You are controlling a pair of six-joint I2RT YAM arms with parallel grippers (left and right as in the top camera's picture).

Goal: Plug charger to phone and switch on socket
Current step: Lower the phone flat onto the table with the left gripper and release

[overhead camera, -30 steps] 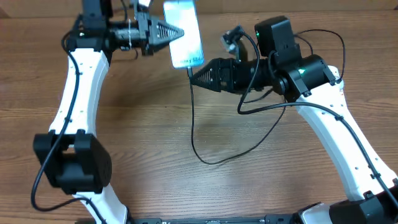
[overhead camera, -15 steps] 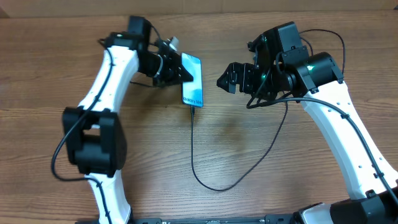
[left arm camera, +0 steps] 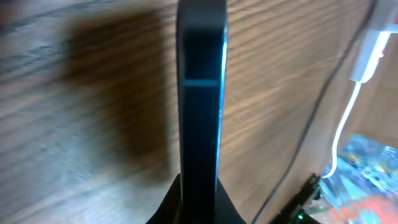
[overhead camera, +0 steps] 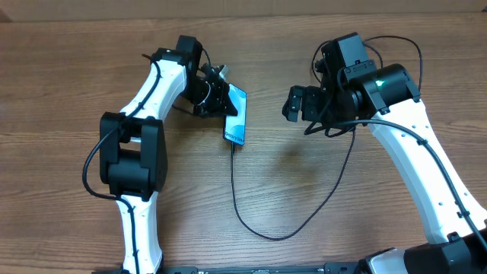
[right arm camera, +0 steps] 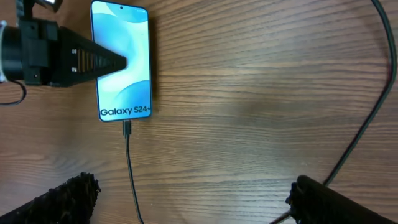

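The phone [overhead camera: 237,116] has a light blue screen reading "Galaxy S24+" [right arm camera: 121,59]. It is tilted above the table, and my left gripper [overhead camera: 218,99] is shut on its side edge. In the left wrist view the phone [left arm camera: 200,93] stands edge-on between the fingers of that gripper [left arm camera: 200,202]. The charger's thin black cable [overhead camera: 234,190] has its tip [right arm camera: 126,128] seated in the phone's bottom edge. From there it loops down and back up towards the right arm. My right gripper [overhead camera: 292,103] hangs open to the right of the phone, holding nothing [right arm camera: 193,205]. The socket is out of view.
The wooden table [overhead camera: 319,198] lies under both arms. The black cable's loop [overhead camera: 274,236] lies near the table's front middle. A white cord [left arm camera: 348,118] runs along the right edge of the left wrist view, and I cannot tell what it belongs to.
The left arm has swung the phone down from the table's far edge towards the middle. The right gripper has left the phone's bottom end, drawn back to the right and opened wide.
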